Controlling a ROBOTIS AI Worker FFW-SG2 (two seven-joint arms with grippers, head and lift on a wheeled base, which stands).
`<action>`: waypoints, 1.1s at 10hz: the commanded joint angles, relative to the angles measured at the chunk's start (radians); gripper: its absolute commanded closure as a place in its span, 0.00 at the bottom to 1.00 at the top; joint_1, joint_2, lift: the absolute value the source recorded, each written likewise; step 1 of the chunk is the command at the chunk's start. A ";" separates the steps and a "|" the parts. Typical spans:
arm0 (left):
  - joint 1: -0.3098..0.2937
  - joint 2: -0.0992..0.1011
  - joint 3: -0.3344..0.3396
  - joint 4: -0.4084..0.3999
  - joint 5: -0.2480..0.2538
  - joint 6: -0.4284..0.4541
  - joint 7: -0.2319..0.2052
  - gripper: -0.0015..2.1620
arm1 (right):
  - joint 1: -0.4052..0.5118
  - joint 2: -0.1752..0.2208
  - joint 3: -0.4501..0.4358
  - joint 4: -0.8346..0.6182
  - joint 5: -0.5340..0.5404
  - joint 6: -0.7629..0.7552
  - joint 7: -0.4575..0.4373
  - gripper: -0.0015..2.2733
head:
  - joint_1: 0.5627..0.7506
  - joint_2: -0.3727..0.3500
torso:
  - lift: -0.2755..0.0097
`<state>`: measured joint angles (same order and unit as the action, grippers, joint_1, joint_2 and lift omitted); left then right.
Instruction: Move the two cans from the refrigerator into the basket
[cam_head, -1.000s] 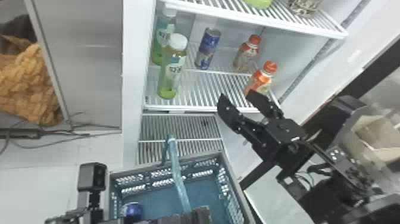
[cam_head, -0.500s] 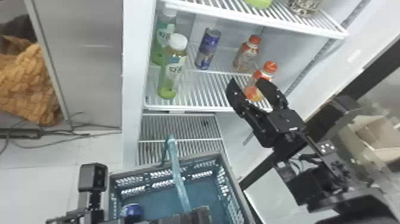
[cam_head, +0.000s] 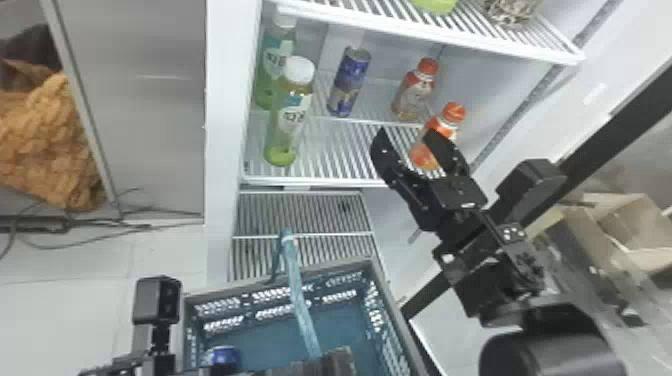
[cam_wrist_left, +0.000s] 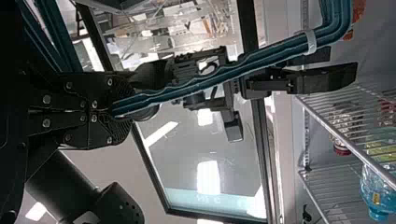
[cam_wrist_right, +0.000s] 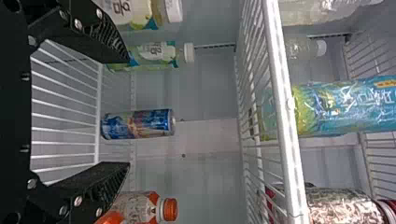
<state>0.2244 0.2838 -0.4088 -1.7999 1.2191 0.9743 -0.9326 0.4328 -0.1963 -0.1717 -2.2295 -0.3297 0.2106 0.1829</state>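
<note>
1. Head view: right pincer (cam_head: 409, 132) is spread wide, one finger hiding part of an orange-capped bottle (cam_head: 425, 155). One can (cam_head: 350, 82) is upright on the fridge shelf (cam_head: 325, 155); the other can (cam_head: 225, 354) is in the basket (cam_head: 397, 320), partly hidden, honestly hard to make out. Left pincer (cam_head: 336, 361) is down at the bottom edge.
2. Left wrist view: left pincer's pinching the bluish handle (cam_wrist_left: 224, 73), which covers bits of the right arm (cam_wrist_left: 187, 72).
3. Right wrist view: pincer's spread, shelf can farther off between the fingers. Bottom bottle's cut off.
</note>
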 joint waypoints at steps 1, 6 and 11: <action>-0.004 0.000 -0.002 0.002 -0.001 -0.002 0.000 0.55 | -0.045 0.000 0.018 0.068 0.009 -0.044 -0.003 0.05 | 0.70 0.03 | 0.00; -0.006 0.000 -0.002 0.002 -0.009 0.002 0.000 0.55 | -0.212 -0.008 0.088 0.297 0.021 -0.130 -0.026 0.03 | 0.70 0.03 | 0.00; -0.011 -0.002 -0.006 0.012 -0.005 0.002 0.001 0.55 | -0.335 -0.017 0.146 0.434 0.027 -0.159 -0.054 0.02 | 0.70 0.03 | 0.00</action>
<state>0.2134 0.2823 -0.4148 -1.7894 1.2137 0.9768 -0.9310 0.1068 -0.2132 -0.0269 -1.8073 -0.3044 0.0520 0.1294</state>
